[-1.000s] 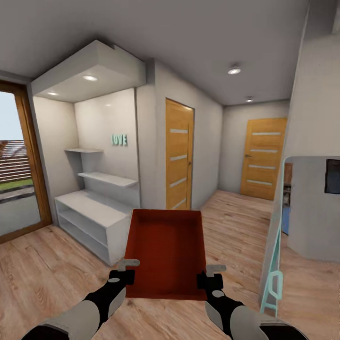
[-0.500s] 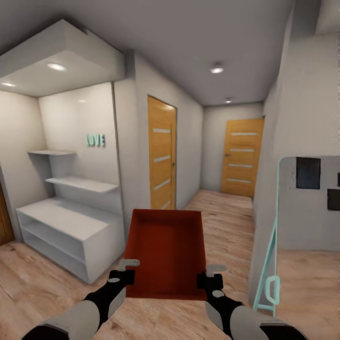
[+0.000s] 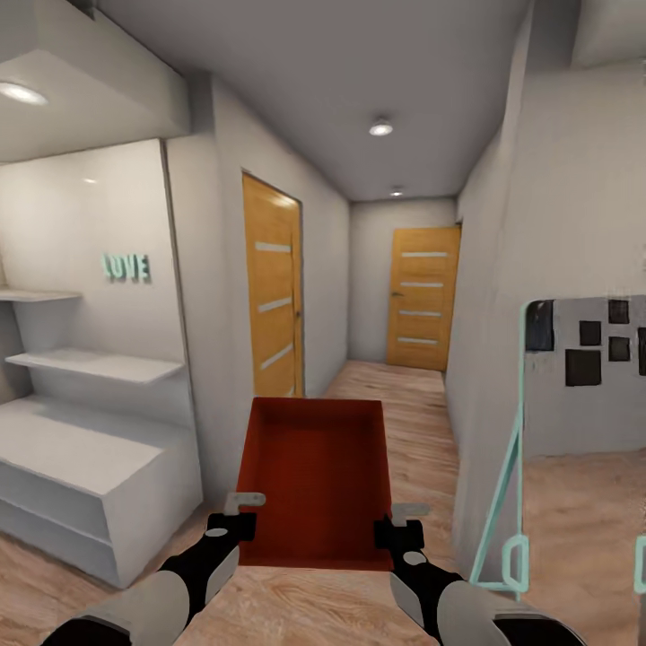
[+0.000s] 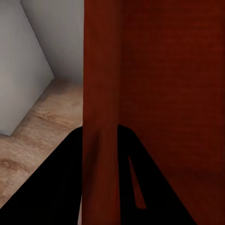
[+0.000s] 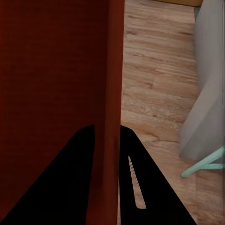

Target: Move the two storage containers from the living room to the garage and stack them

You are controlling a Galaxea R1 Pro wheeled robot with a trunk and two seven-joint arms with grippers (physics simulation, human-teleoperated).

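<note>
Storage container (image 3: 314,467) is riding clamped by its side walls between left gripper (image 3: 235,515) and right gripper (image 3: 399,525) while the view is swinging from the white shelf unit (image 3: 85,467) toward the corridor's far door (image 3: 422,296), suggesting transit garage-ward.

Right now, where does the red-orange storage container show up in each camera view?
Head view: storage container low centre, held between the left gripper and right gripper.
Left wrist view: its side wall runs between that gripper's fingers.
Right wrist view: its wall likewise.
Shared landmark: the light wood-plank floor.

Head forward-down; wrists close on container (image 3: 314,467)
</note>
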